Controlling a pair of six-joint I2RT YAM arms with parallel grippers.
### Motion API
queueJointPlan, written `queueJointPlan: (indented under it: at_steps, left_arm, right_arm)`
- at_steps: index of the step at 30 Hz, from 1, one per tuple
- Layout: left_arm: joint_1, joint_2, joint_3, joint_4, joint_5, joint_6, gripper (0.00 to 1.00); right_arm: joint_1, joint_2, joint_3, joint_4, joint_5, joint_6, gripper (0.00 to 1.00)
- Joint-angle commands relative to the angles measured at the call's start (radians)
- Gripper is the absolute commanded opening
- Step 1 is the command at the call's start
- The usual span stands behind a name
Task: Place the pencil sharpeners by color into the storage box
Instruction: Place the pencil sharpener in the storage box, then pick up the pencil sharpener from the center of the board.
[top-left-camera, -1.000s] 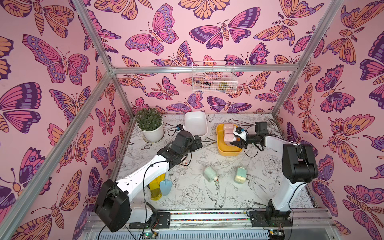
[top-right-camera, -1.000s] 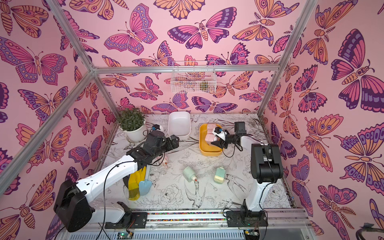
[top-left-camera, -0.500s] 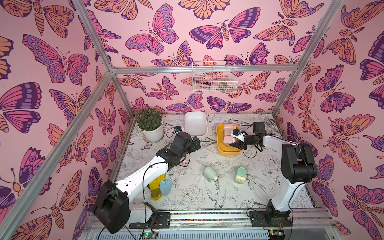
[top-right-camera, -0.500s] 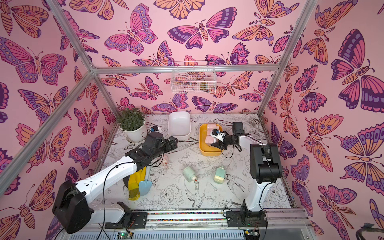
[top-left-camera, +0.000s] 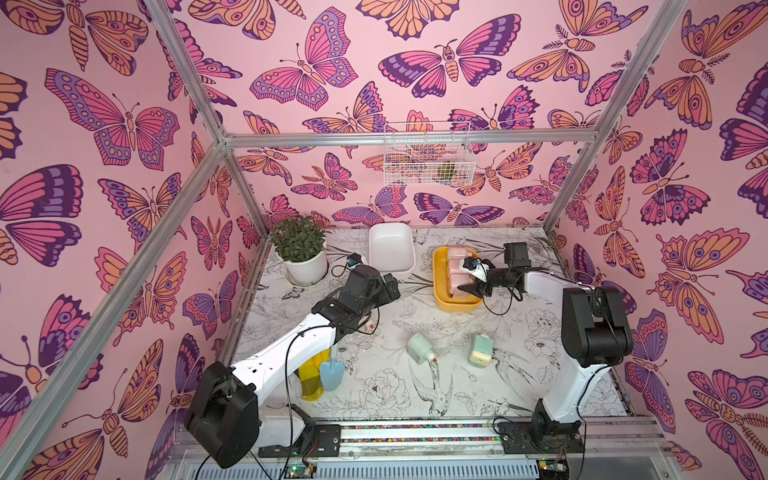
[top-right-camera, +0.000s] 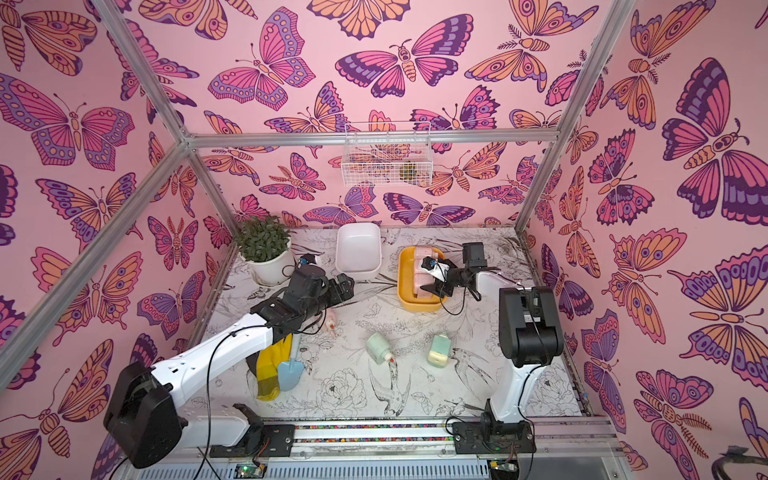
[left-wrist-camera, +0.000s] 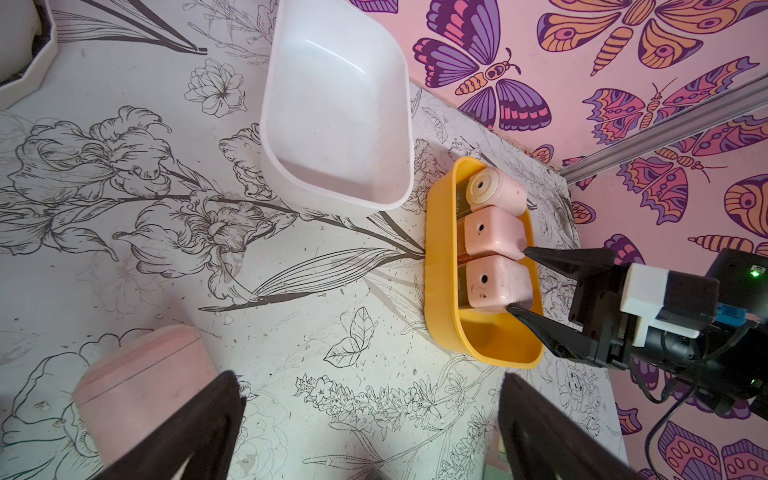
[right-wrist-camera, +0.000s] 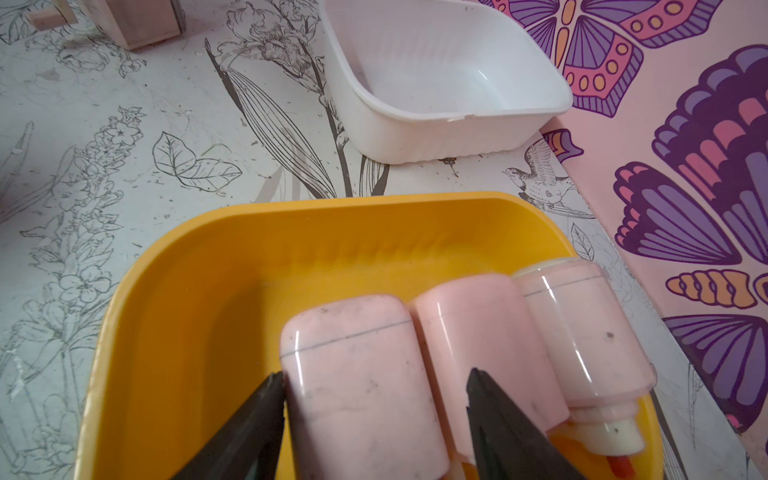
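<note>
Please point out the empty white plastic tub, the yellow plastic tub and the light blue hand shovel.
Empty white plastic tub (top-left-camera: 409, 266): top view, rim.
Yellow plastic tub (top-left-camera: 457, 306): top view, wall.
Light blue hand shovel (top-right-camera: 289, 372): top view, blade.

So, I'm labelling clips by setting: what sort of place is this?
Probably a staged robot test cell: aluminium frame carrying butterfly wallpaper, two arms on a base rail, floral-print tabletop.

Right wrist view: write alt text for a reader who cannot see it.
Three pink sharpeners lie side by side in a yellow tray, the right pincer straddling the nearest one. A white tub holding nothing visible sits behind, near the butterfly wall.
</note>
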Motion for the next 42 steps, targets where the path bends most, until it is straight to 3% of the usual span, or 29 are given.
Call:
queueJointPlan:
  at_steps: [1,8,18,28,31,33,38,42]
  left_arm:
    - [0.010,-0.022,-0.020,0.005,0.014,-0.005,0.99]
    - [0.015,-0.018,-0.029,0.004,0.015,-0.002,0.99]
    - [0.047,-0.015,-0.029,-0.103,0.005,0.043,1.00]
    - [0.154,-0.026,-0.030,-0.208,0.051,0.117,1.00]
    - [0.206,-0.007,-0.018,-0.210,0.121,0.160,1.00]
    - [0.238,0.016,0.001,-0.210,0.170,0.201,1.00]
    - [0.299,0.098,0.048,-0.209,0.216,0.245,1.00]
    - [0.318,0.185,0.067,-0.209,0.223,0.223,1.00]
  right_arm:
    - [0.006,0.011,0.001,-0.009,0.013,-0.010,0.72]
    - [0.008,-0.026,-0.061,0.127,0.061,0.027,0.72]
    - [0.027,-0.036,-0.053,0.129,0.107,0.026,0.73]
    - [0.058,-0.197,-0.028,-0.115,0.029,0.076,0.85]
    - [0.090,-0.243,-0.061,-0.076,0.043,0.151,0.90]
    - [0.122,-0.273,-0.075,-0.029,0.078,0.268,1.00]
    - [0.228,-0.335,-0.050,0.055,0.275,0.605,0.99]
    - [0.295,-0.383,-0.082,0.149,0.373,0.752,0.99]
